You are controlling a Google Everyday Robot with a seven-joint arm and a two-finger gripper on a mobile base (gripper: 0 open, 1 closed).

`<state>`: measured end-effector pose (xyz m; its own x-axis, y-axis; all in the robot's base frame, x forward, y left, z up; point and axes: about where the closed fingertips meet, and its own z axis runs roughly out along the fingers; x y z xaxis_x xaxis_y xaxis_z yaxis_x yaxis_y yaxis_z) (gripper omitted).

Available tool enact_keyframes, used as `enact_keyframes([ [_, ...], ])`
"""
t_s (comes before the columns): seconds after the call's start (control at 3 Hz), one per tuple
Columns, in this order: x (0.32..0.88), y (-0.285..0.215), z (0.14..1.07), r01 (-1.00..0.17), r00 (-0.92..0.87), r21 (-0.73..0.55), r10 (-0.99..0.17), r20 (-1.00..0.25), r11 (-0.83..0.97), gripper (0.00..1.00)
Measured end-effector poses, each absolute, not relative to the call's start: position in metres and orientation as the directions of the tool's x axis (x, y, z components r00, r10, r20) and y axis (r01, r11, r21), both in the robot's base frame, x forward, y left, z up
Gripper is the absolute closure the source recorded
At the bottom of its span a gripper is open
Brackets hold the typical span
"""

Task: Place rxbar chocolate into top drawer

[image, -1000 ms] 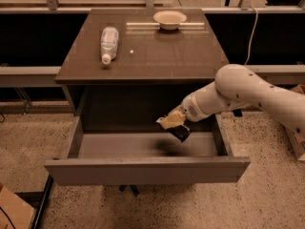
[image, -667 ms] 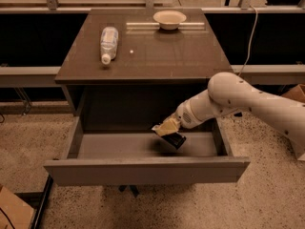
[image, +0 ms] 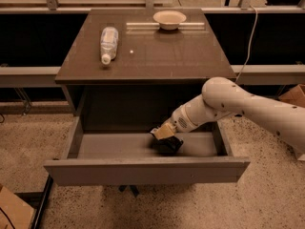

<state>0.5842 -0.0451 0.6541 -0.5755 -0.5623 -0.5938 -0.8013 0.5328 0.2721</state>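
The top drawer (image: 143, 170) is pulled open below the dark cabinet; it is wide, shallow and grey with a plain front panel. My gripper (image: 164, 133) reaches down into the drawer right of its middle, on the white arm that comes in from the right. It is letting go of the rxbar chocolate (image: 168, 145), a small black bar that is low at the drawer floor, partly hidden by the gripper. Whether the bar rests on the floor I cannot tell.
A clear plastic bottle (image: 108, 43) lies on the cabinet top (image: 157, 56) at the left. A pale bowl (image: 169, 19) stands at the back. A cardboard box (image: 291, 95) is at the right edge, another at the bottom left (image: 12, 211).
My gripper has moved down and to the left with the bar, from above the drawer's right part to low inside the drawer.
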Motion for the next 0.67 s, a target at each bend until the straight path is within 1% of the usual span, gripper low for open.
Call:
enact_keyframes([
  [0.33,0.5834,-0.0429,0.6525,-0.803,-0.575,0.275,-0.564,-0.592,0.529,0.04],
  [0.67,0.5832,-0.0422,0.6520,-0.803,-0.575,0.276,-0.565,-0.592,0.528,0.00],
])
